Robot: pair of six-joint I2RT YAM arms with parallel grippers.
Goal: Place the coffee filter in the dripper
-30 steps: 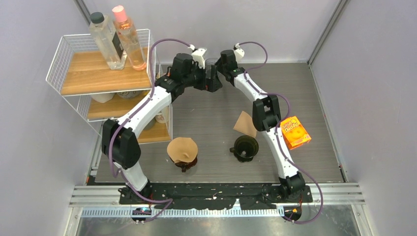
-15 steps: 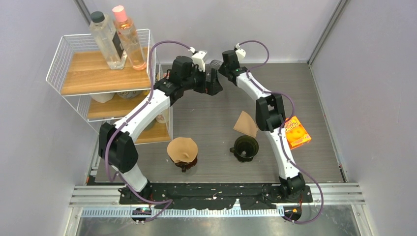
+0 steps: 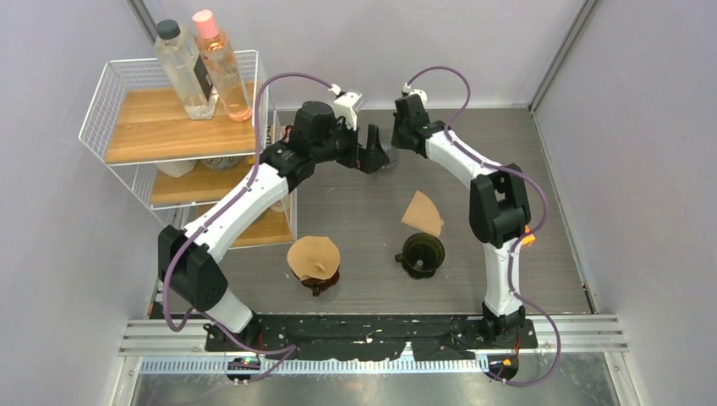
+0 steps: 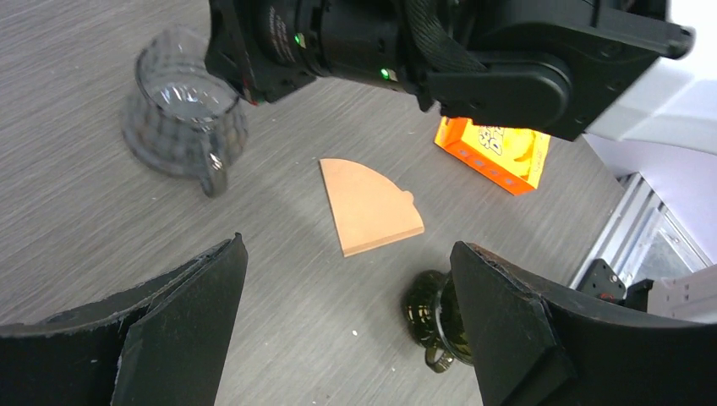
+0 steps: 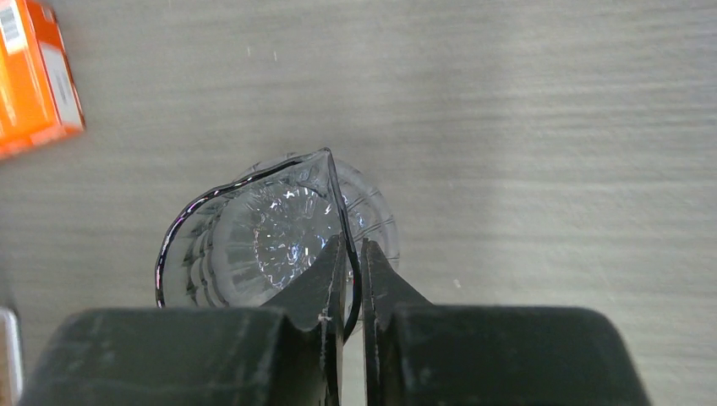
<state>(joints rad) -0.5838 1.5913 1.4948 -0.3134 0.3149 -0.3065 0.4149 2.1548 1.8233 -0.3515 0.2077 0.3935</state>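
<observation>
Presently the right gripper (image 5: 351, 245) is pinching, jaws closed, the rim of a ribbed glass vessel (image 5: 270, 233), seemingly a pitcher, standing on the far tabletop (image 3: 355, 211). The left gripper (image 4: 347, 247) is hovering just left of it, jaws wide and holding nothing. The folded coffee filter (image 4: 369, 207) is lying flat mid-tabletop, untouched, just beyond a dark dripper (image 3: 420, 252). Judging from this, picking it up and seating it are both waiting to be done.

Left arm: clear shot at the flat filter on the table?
Probably yes. Left pincer is open, the flat filter lies bare in its view; right pincer grips the glass pitcher off to one side.
</observation>
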